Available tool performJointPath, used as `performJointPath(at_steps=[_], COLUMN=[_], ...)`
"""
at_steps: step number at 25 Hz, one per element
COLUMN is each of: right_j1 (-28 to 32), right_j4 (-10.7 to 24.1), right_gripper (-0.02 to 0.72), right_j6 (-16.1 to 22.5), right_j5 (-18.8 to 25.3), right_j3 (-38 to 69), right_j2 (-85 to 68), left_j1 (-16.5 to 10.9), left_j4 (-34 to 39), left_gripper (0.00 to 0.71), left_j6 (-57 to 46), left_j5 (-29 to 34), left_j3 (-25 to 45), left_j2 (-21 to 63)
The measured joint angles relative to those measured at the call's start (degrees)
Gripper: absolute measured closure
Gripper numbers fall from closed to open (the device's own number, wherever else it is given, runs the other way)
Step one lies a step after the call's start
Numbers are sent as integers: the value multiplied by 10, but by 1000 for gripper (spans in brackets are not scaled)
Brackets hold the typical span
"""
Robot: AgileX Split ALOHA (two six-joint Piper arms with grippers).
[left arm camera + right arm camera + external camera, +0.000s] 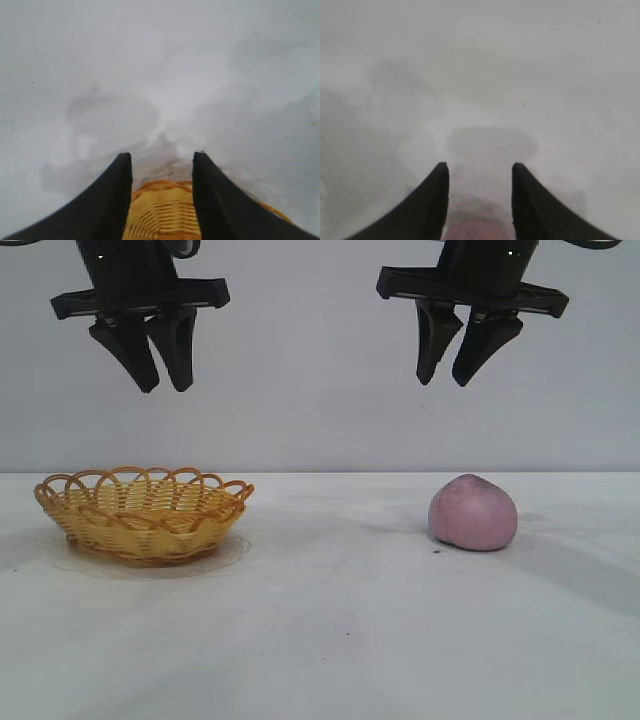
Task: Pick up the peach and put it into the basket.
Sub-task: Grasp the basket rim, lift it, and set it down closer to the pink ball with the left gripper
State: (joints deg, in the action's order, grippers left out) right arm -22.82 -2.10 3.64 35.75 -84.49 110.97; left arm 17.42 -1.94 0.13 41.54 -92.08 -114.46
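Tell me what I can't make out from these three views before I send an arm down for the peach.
- Peach: its far side is hidden in the exterior view; the right wrist view's edge cuts it to a pink sliver.
- Basket: its floor is screened by its own near wall in the exterior view; the left wrist view shows only a strip between the fingers.
- Left gripper and right gripper: arms above are cut off by the exterior view's top edge.

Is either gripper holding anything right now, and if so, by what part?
Nothing is held. The left gripper hangs open above the yellow wicker basket; the right gripper hangs open above the pink-mauve rounded peach, which sits on the white table.
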Motion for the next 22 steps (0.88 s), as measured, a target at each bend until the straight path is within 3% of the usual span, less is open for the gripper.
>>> performJointPath(at_steps=[10, 17, 19, 22], right_j1=[0, 0, 0, 0], right_j4=[-1, -1, -1, -1], right_gripper=[458, 458, 458, 458], right_j6=[-1, -11, -13, -15], right_j5=[1, 6, 7, 7], right_j3=[0, 0, 0, 0], right_j2=[0, 0, 0, 0], left_j1=[-5, -98, -116, -119], left_j4=[-1, -91, -97, -101], left_gripper=[427, 427, 427, 427], left_j6=[4, 141, 176, 211], left_j5=[18, 127, 159, 184], left_j3=[0, -1, -1, -1], left_j2=[0, -19, -35, -57])
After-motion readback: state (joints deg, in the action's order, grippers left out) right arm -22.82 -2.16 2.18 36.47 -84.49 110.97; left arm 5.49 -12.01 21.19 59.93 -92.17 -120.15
